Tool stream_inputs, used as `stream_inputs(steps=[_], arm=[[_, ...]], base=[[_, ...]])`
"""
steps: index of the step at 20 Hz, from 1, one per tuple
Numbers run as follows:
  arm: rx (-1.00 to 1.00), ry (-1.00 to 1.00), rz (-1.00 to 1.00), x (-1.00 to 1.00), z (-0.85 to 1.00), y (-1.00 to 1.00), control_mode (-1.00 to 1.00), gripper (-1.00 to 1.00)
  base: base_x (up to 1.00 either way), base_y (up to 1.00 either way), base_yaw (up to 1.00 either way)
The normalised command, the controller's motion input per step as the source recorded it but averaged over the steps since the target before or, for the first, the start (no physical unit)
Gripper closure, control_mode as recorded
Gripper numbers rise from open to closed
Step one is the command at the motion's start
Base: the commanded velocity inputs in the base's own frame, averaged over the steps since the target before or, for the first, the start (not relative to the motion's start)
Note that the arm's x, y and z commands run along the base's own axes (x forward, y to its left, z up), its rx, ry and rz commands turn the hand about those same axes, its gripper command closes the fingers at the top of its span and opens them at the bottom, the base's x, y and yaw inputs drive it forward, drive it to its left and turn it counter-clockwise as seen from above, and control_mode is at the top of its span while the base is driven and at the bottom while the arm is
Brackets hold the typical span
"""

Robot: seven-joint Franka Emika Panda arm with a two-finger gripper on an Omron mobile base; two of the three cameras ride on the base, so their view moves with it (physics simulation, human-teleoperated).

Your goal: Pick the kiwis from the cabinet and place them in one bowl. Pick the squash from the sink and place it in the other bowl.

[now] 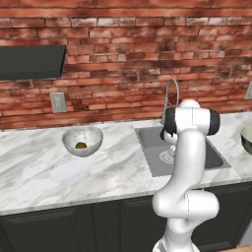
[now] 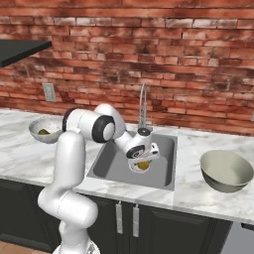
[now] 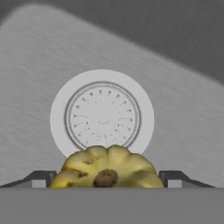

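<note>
1. Red brick wall backs a marbled white worktop (image 1: 34, 172) over dark lower cupboards (image 2: 173, 230), with a dark cabinet (image 1: 30, 61) mounted on the wall to the left.
2. Yellow squash (image 3: 106, 168) sits low in the grey sink (image 2: 111, 166), just beside the round drain (image 3: 102, 114), with a dark finger (image 3: 41, 178) pressed against each of its sides in the hand view.
3. The tool (image 2: 143, 163) is clenched on the squash, reaching down into the basin below the curved chrome tap (image 2: 143, 106).
4. To the left on the worktop stands the pale speckled bowl (image 1: 82, 141) with an olive-green kiwi (image 1: 80, 145) inside.
5. To the right of the sink stands the other bowl (image 2: 226, 171), pale outside and within.
6. A wall socket (image 1: 58, 102) sits on the brick above the speckled bowl.
</note>
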Motion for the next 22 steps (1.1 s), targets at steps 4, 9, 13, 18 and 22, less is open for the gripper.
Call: stream_inputs(steps=[4,9,13,18,22], arm=[[0.02,-0.02,0.00,-0.42,0.63,-0.10,-1.00,1.00],[0.02,-0.01,0.00,-0.53,0.81,-0.17,-1.00,1.00],[0.00,0.00,0.00,-0.46,0.94,-0.07,-1.00,1.00],[0.00,0.00,0.00,-0.40,0.99,0.00,-1.00,1.00],[0.00,0.00,0.00,-0.28,1.00,-0.13,-1.00,1.00]], base=[[0.00,0.00,0.00],[0.00,0.00,0.00],[0.00,0.00,0.00],[0.00,0.00,0.00],[0.00,0.00,0.00]])
